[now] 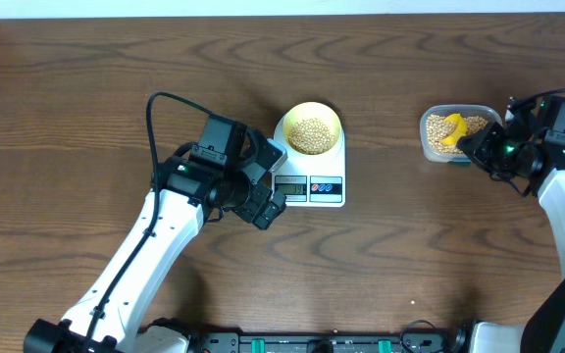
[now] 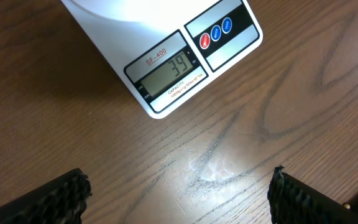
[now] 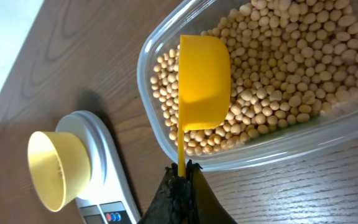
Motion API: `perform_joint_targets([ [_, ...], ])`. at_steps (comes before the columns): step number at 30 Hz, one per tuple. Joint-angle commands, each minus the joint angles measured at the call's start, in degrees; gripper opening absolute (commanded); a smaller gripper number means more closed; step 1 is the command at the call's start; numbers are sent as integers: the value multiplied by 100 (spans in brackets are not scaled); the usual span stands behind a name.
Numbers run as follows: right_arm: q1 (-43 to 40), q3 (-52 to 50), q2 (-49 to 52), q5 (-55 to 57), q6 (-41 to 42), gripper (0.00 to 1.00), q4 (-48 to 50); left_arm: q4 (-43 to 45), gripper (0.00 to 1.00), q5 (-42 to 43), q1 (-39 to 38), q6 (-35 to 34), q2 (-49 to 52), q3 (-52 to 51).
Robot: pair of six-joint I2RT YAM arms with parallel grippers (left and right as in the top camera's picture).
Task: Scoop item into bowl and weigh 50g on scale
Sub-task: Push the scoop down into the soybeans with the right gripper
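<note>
Bowl (image 1: 313, 116) of beans (image 1: 311, 136) sits on the scale (image 1: 330, 199), toward its 12 o'clock end; display reads 39; left claw (image 2: 180, 190) gapes wide and empty at the scale's 8 o'clock, above the surface (image 1: 410, 59); right claw (image 3: 182, 182) is clamped tight on the yellow scoop (image 3: 202, 81) by its handle, cup in the clear container (image 1: 428, 147) at 3 o'clock.

The overhead view looks straight down from high up and takes in the whole table (image 1: 86, 78). The left wrist view hangs close above the table, facing down at the scale (image 2: 166, 68) in its upper half. The right wrist view, rolled sideways, looks closely along the scoop (image 3: 202, 81) into the container (image 3: 272, 152), with the scale at its lower left. All three share the scale.
</note>
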Motion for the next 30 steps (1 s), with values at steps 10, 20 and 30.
perform_joint_targets([
  [10,-94,37,44,-481,138,1,57,-22,94,-37,-13,98,-15,-11],
  [20,-479,37,44,-831,262,1,50,-22,94,-37,-13,98,-15,-11],
  [30,-1075,37,44,-1720,258,1,55,-22,94,-37,-13,98,-15,-11],
])
